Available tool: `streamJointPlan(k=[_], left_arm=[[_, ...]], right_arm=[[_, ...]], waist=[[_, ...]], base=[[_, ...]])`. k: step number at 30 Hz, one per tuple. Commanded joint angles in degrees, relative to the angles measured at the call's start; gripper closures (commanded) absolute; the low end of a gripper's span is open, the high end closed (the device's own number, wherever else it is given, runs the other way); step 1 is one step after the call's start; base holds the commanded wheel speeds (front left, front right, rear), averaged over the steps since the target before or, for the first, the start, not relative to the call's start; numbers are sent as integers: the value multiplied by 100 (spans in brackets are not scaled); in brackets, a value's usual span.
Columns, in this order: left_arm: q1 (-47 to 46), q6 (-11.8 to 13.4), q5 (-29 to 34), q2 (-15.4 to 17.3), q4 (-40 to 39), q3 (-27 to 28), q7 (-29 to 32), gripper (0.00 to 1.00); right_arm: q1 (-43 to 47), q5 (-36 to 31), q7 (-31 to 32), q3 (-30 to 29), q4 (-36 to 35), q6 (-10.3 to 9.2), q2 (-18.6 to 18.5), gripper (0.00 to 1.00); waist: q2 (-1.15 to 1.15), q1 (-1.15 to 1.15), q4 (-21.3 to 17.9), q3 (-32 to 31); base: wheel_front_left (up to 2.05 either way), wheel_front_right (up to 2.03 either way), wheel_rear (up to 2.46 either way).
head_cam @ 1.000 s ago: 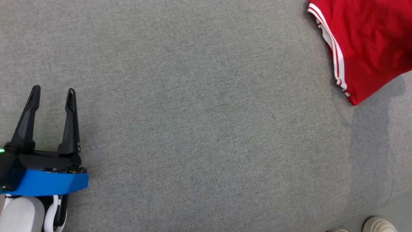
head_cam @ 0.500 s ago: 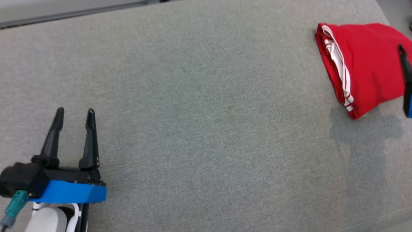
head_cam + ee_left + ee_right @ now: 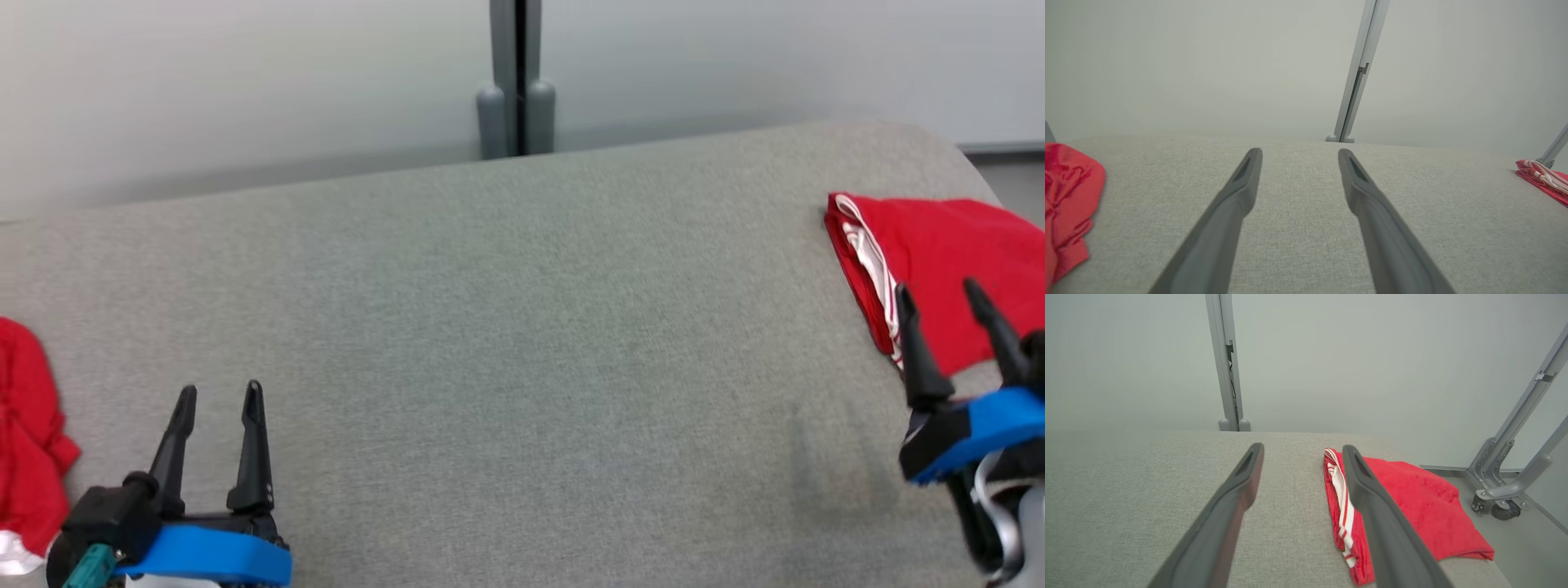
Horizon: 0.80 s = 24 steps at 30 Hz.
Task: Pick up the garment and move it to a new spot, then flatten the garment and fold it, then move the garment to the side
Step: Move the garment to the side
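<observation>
In the head view, a grey post (image 3: 516, 82) stands behind the far edge of the grey fabric tabletop (image 3: 522, 327). The folded red garment (image 3: 939, 245), white-striped along one edge, lies well to the right of the post at the tabletop's end. The right claw (image 3: 937, 287) hovers nearer the camera than the garment, spread and holding nothing. Far left of the post, the left claw (image 3: 220, 390) is also spread and empty, beside a crumpled red cloth (image 3: 28, 441). In the left wrist view, the left claw (image 3: 1299, 152) points just left of the post (image 3: 1357, 81). In the right wrist view, the garment (image 3: 1412, 506) lies right of the post (image 3: 1227, 363), partly behind one finger.
</observation>
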Motion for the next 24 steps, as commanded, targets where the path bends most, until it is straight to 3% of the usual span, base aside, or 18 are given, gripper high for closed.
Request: streamJointPlan(k=[1, 9, 24], left_arm=[[64, -11, -4, -43, 11, 27, -21, 0], [396, -77, 93, -200, 72, 93, -24, 0], [685, -174, 206, -402, 165, 265, -24, 0]], right_arm=[[185, 49, -32, -41, -65, 1, 118, 0], [1014, 26, -119, -132, -440, 1, 781, 0], [1350, -132, -56, 11, -595, 1, 948, 0]], waist=[[0, 2, 179, -230], [0, 2, 395, -510], [0, 2, 645, -706]], base=[[0, 0, 0], [0, 0, 0], [0, 0, 0]])
